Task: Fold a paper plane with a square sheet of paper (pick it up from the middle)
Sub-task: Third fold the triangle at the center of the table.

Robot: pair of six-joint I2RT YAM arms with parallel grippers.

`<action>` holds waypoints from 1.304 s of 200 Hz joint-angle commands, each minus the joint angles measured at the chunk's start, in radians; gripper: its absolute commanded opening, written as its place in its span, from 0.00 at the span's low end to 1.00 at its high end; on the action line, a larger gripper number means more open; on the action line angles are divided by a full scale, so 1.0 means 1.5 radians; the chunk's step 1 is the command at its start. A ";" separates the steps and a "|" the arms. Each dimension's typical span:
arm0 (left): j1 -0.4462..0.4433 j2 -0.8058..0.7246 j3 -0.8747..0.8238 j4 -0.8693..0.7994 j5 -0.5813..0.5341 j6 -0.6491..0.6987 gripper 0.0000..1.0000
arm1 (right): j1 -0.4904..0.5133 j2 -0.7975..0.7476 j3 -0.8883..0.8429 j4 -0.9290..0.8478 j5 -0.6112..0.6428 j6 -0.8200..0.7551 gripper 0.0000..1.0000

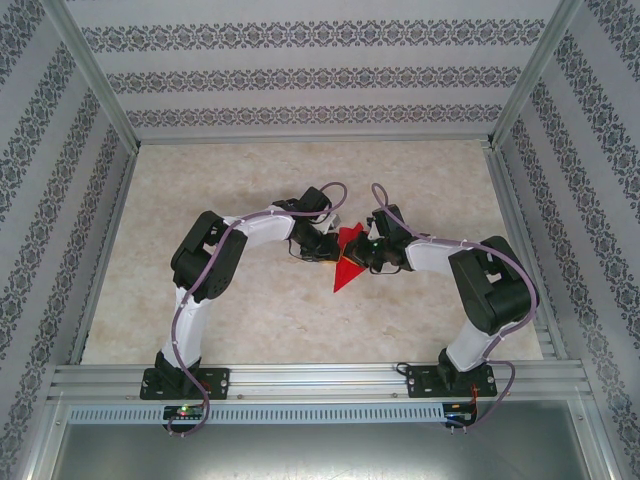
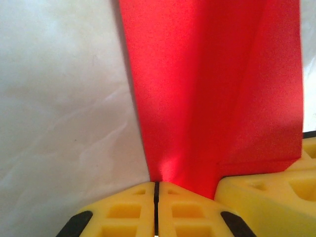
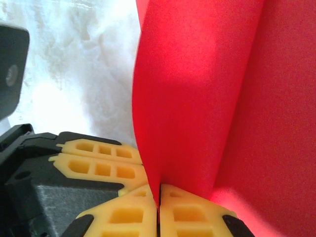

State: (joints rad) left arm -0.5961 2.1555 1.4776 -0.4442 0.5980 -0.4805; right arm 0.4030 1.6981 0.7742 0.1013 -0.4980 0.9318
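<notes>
A thin, bright red sheet of paper (image 1: pixel 346 262), folded into a narrow creased shape that tapers to a sharp point, sits over the middle of the pale, marbled table (image 1: pixel 250 310). Its point aims toward the table's near edge. Whether the point touches the table top cannot be told.

The left gripper (image 1: pixel 325 245) reaches in from the table's left half and the right gripper (image 1: pixel 368 252) from its right half. They meet at the table's centre, with the paper between them.

In the left wrist view the left gripper (image 2: pixel 155 188) has its yellow, ribbed fingers (image 2: pixel 123 210) pressed together on the lower edge of the paper (image 2: pixel 207 89), which stands up from them in overlapping layers. A yellow finger of the other gripper sits just beside it.

In the right wrist view the right gripper (image 3: pixel 159 196) is likewise closed, clamping a curved fold of the paper (image 3: pixel 197 98). The left gripper's fingers (image 3: pixel 98 158) lie close alongside, against the same sheet.
</notes>
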 commanded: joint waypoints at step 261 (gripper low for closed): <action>-0.008 -0.012 0.003 -0.005 -0.019 0.010 0.13 | -0.005 0.070 0.026 -0.030 0.017 -0.043 0.16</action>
State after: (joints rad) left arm -0.5957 2.1532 1.4796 -0.4480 0.6006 -0.4751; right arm 0.3882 1.7939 0.8059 0.1204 -0.5022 0.9092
